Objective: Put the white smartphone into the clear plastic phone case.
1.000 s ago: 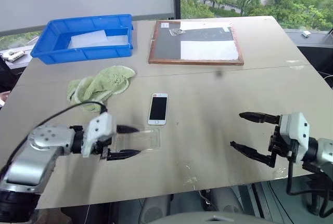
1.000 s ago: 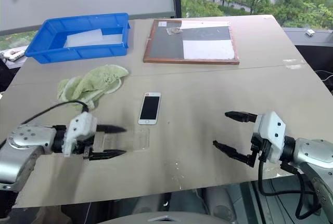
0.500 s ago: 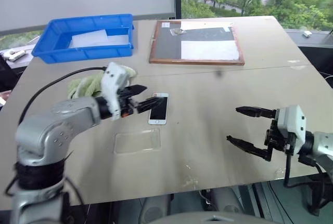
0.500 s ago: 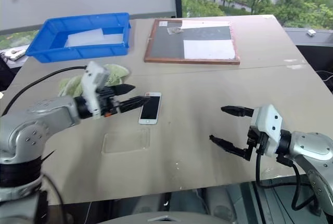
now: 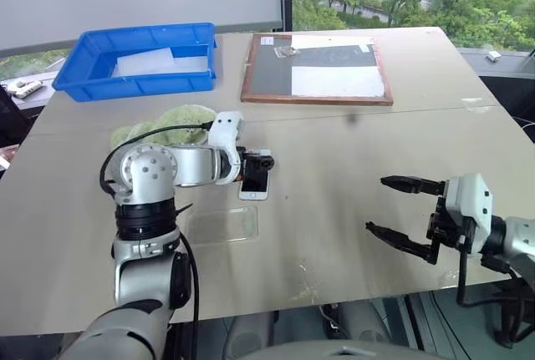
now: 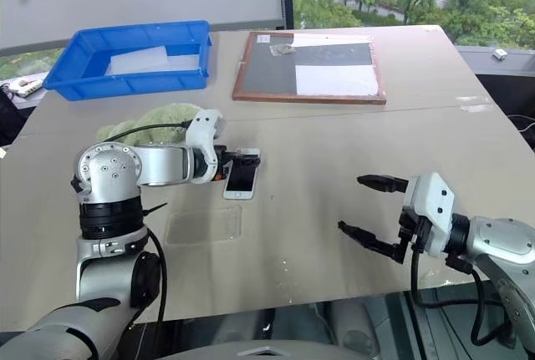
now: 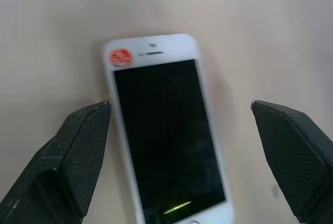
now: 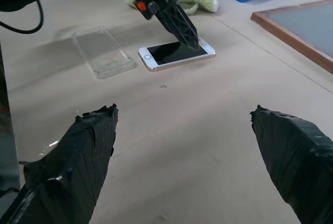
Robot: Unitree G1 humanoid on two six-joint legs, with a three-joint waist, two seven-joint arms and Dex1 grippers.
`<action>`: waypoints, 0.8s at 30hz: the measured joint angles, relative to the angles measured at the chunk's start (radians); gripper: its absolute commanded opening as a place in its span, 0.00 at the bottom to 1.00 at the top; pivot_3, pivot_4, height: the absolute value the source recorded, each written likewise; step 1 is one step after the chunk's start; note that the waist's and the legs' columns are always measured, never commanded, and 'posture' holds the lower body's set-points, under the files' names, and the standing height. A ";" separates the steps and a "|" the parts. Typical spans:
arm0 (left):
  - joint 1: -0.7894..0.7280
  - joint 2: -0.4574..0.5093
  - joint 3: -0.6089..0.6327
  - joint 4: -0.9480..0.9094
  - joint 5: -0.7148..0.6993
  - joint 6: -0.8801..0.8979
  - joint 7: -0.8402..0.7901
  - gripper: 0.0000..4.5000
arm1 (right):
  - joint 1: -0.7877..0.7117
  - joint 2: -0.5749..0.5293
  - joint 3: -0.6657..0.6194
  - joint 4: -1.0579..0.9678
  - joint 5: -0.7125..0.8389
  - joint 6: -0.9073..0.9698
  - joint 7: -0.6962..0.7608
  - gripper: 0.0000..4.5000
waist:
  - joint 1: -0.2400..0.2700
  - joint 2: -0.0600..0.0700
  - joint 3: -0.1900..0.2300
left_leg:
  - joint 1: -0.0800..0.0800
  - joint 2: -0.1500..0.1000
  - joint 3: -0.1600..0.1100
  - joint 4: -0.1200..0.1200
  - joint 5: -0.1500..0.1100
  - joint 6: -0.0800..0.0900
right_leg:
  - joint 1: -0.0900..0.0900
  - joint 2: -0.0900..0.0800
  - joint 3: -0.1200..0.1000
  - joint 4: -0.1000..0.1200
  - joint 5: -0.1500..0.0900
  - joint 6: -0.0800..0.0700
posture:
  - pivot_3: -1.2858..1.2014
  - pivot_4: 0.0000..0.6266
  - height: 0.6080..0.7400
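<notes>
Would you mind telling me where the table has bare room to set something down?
Bare table between the white smartphone and the right end effector, below the framed board. Crowded around the left end effector, green cloth and clear plastic phone case.

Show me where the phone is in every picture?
Left eye view: the phone lies mid-table, right under the left hand.
Right eye view: mid-table again, just left of centre, by the same hand.
Left wrist view: in the middle, screen up, between the two black fingers.
Right wrist view: near the top, with the left hand's fingers over it.
Shared landmark: the clear case, lying empty beside the phone.
</notes>
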 measured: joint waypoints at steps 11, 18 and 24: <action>-0.085 0.074 -0.148 0.029 -0.071 0.000 0.125 0.99 | 0.059 0.005 -0.030 -0.037 0.000 0.000 -0.034 1.00 | -0.001 0.000 0.000 | 0.000 0.000 0.001 -0.001 0.000 0.000 | -0.001 0.000 0.001 0.000 0.000 0.000 | 0.52 0.24 1.00; -0.094 0.075 -0.204 0.121 -0.194 -0.005 0.239 0.99 | 0.052 0.005 -0.030 -0.039 0.004 0.001 -0.039 1.00 | -0.002 0.001 0.000 | 0.000 0.000 0.001 -0.001 0.000 0.000 | -0.001 0.000 0.001 0.000 0.001 -0.001 | 0.52 0.24 1.00; -0.093 0.066 -0.232 0.132 -0.249 -0.017 0.329 0.99 | 0.055 0.002 -0.030 -0.039 0.011 0.005 -0.037 1.00 | -0.003 0.003 -0.002 | 0.001 -0.001 0.002 -0.001 0.000 0.000 | 0.000 -0.001 0.002 0.000 0.000 -0.001 | 0.52 0.24 1.00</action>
